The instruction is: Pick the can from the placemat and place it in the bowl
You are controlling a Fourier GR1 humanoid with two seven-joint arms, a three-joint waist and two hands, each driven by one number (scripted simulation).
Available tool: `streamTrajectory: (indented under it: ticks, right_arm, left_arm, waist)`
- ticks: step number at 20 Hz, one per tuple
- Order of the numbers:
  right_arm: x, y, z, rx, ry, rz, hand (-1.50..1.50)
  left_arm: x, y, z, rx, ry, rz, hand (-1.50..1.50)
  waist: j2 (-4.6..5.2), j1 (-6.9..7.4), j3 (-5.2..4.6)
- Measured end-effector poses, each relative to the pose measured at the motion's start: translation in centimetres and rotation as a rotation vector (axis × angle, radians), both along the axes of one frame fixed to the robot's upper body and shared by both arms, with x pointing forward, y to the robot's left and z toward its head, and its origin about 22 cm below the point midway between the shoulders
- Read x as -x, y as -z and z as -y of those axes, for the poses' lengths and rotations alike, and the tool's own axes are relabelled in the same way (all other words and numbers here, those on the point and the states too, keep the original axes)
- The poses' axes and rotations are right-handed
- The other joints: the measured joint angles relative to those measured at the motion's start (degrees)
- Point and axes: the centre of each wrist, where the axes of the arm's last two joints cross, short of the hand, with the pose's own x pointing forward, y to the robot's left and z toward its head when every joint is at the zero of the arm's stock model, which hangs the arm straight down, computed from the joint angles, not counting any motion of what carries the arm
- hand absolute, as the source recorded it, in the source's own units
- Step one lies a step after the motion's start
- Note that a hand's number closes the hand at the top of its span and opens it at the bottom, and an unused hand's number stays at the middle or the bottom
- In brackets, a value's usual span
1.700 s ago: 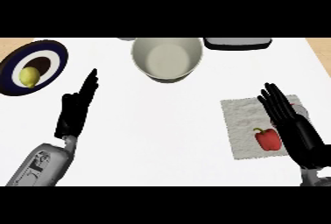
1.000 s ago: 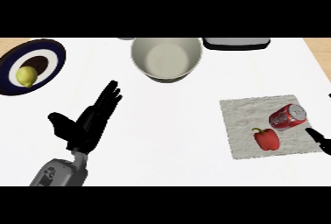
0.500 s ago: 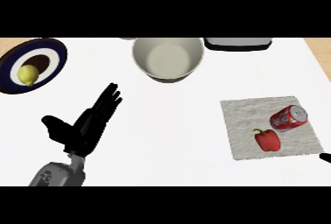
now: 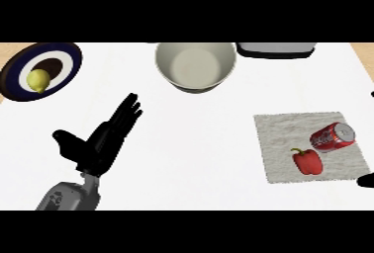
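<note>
Can [image 4: 332, 138] lies sideways nr placemat's [image 4: 281, 128] right edge — could roll; left hand [image 4: 102, 141] fingers straight, together; right hand [image 4: 366, 180] fingers — can't tell.

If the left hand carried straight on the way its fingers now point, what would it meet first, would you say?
Probably the bowl. The left hand is open, its fingers aimed up and rightward over bare counter, though the line may pass just left of the bowl's rim.

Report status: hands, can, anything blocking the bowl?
Left hand open over the counter, holding nothing. Right hand barely in view at the right edge. Can on its side on the placemat, beside a pepper. Bowl unobstructed.
</note>
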Motion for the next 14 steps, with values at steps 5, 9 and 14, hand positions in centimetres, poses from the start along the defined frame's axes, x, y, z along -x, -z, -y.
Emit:
streamTrajectory:
  ticks: [5,9,14]
  right_arm:
    - [-2.4,0.5,-1.7,0.011,0.073,-0.130,-1.50]
    - [-3.8,1.0,-2.0,0.025,0.113,-0.201,-1.50]
    - [-4.9,2.7,-2.2,0.043,0.127,-0.276,-1.50]
  left_arm:
    - [-0.4,-0.1,0.1,0.001,0.002,-0.002,0.00]
    - [-0.1,0.2,-0.3,0.006,0.002,-0.005,0.00]
    - [-0.3,0.0,-0.3,0.008,-0.008,-0.004,0.00]
  waist:
    - [0.03,0.06,0.06]
    - [-0.05,-0.33,0.11]
    - [-0.12,-0.71,0.13]
